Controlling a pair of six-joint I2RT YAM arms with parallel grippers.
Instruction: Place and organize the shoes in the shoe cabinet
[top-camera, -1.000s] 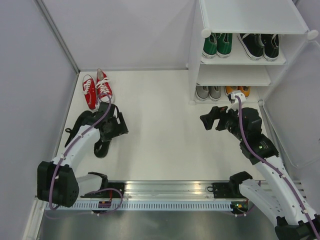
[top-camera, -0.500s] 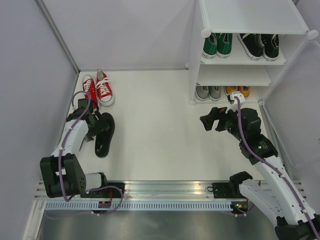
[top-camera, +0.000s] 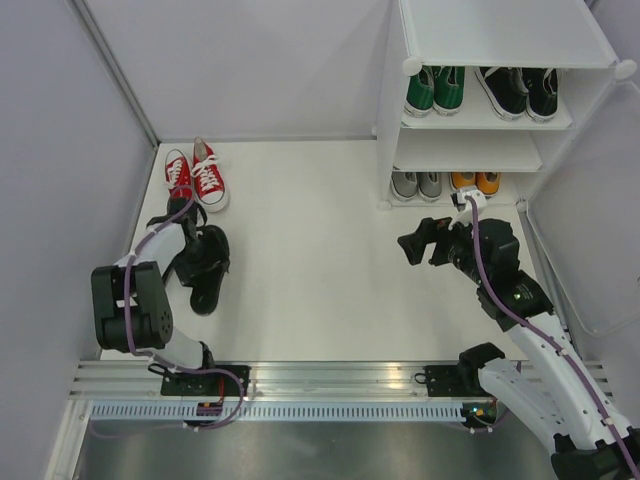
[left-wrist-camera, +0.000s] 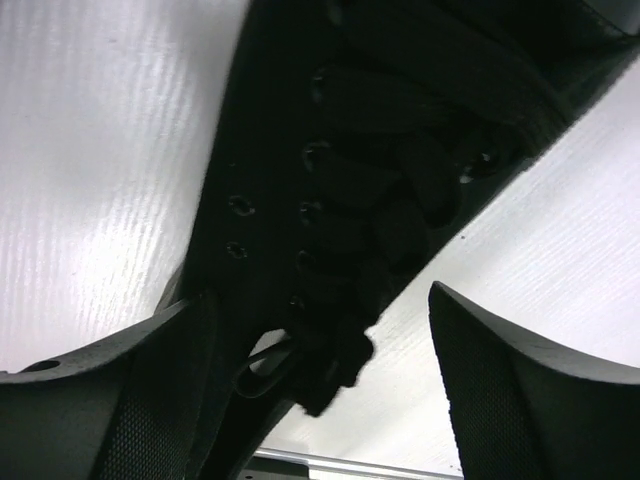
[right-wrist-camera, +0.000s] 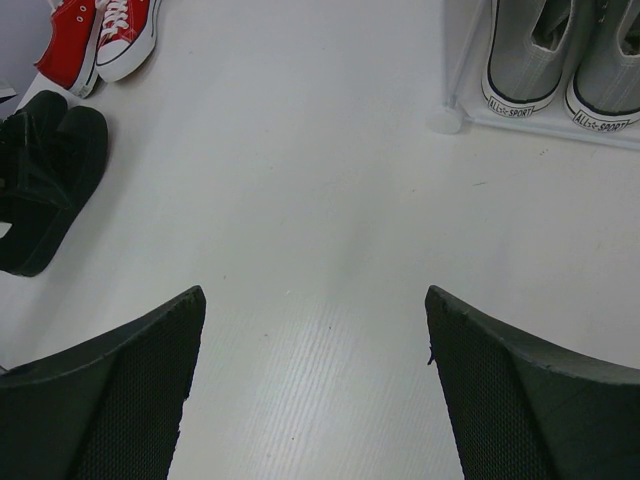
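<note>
The left gripper (left-wrist-camera: 320, 295) stands spread astride an all-black shoe (left-wrist-camera: 340, 170), pinching nothing. Only its wrist view shows the black laces and eyelets between the fingers (left-wrist-camera: 530, 400), with white floor (left-wrist-camera: 90, 150) bare beside the shoe. The right gripper (top-camera: 424, 241) is also wide apart and empty, above open floor.

From above, the shoe cabinet (top-camera: 500, 30) fills the far right corner. A green pair (top-camera: 434, 90) and a white-soled black pair (top-camera: 520, 92) sit on a higher shelf, a grey pair (top-camera: 417, 185) and an orange pair (top-camera: 474, 181) at the bottom. The right wrist view catches the grey heels and one cabinet foot (right-wrist-camera: 445, 120).

The left arm (top-camera: 150, 252) folds back tightly by the left wall. The right arm (top-camera: 530, 330) reaches forward in front of the cabinet. The red pair (top-camera: 195, 180) lies on the floor just beyond the left gripper.
</note>
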